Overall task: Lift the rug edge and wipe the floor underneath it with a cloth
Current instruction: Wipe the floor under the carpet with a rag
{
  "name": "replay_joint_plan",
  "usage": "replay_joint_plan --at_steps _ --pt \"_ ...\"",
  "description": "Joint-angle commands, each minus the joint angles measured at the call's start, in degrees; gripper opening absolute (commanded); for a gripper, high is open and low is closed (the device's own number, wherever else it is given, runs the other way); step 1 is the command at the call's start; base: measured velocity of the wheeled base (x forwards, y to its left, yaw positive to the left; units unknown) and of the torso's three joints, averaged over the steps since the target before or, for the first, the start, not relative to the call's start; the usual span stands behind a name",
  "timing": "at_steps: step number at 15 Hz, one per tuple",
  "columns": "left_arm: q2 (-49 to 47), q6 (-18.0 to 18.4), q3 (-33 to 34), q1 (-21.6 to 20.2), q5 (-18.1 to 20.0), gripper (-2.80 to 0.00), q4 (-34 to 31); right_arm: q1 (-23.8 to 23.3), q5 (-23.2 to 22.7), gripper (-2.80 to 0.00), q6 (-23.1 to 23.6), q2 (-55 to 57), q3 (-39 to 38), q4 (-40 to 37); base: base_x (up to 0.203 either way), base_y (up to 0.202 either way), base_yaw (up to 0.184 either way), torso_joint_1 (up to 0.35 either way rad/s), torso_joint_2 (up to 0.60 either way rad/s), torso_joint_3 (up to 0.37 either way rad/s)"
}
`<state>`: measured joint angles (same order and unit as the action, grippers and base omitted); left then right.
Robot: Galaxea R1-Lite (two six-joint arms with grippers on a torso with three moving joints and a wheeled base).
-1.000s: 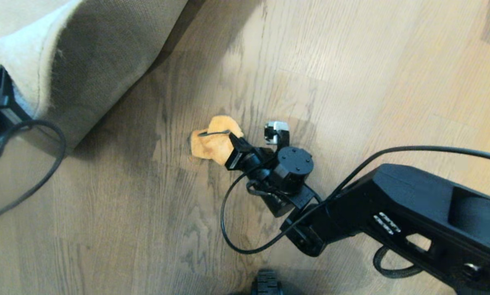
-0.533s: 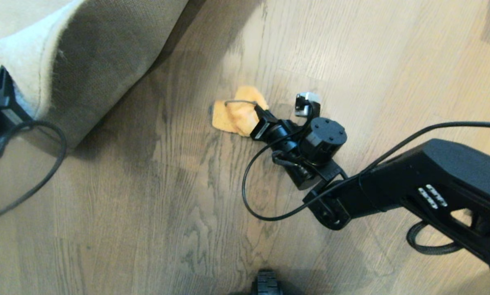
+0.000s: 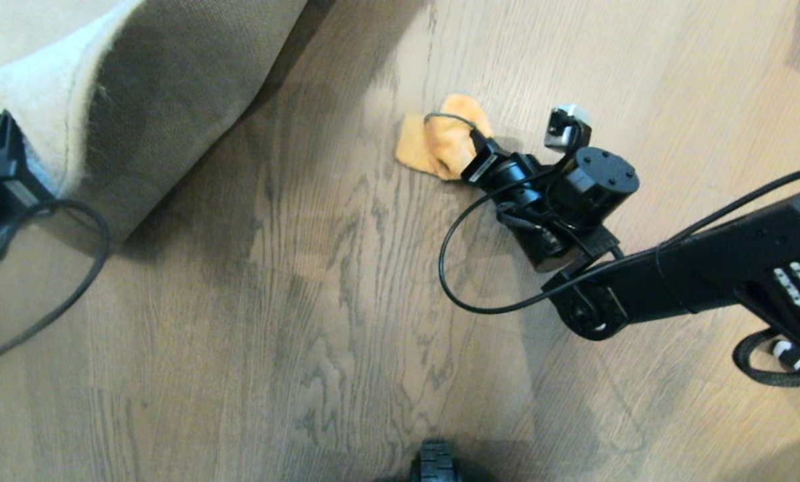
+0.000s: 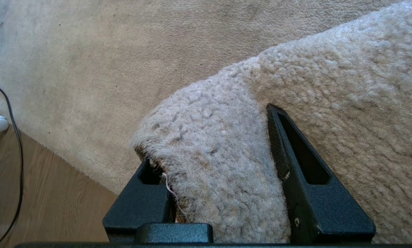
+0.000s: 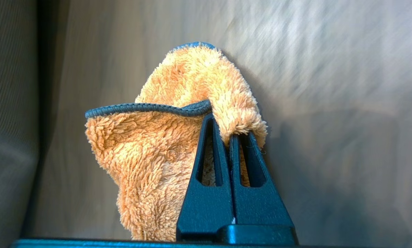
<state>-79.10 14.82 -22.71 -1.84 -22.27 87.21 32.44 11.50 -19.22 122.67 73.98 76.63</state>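
Your cloth (image 3: 440, 144) lies bunched on the floor (image 3: 292, 321), pinched in the right claw (image 5: 226, 132), whose fingers are pressed together on a fluffy orange fold with dark edging. Since a second ago, claw and cloth have slid away from you across the grained planks, further from the rug (image 4: 226, 162). Your left claw (image 4: 223, 165) clamps the rug's shaggy raised edge, showing woven tan backing.

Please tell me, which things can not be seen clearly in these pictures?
- Floor under the cloth: covered by the cloth, head view.
- Left gripper: cut off by the head view's left edge.
- Floor beneath the lifted rug: hidden by its backing.
- Floor grain, right wrist view: motion blur.
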Motion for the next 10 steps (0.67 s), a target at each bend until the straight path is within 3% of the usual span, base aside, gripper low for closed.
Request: replay_joint_plan --at_steps 1,10 --pt "0.1 0.1 0.3 -0.1 -0.1 -2.8 2.7 -2.5 0.0 -2.8 -0.1 -2.8 0.1 0.1 0.0 0.0 0.0 0.0 0.0 0.0" --pt "0.0 0.1 0.3 0.0 -0.2 -2.8 2.7 -16.9 -2.5 -2.8 0.4 -13.4 0.0 -4.8 0.0 0.0 0.0 0.0 0.0 0.0"
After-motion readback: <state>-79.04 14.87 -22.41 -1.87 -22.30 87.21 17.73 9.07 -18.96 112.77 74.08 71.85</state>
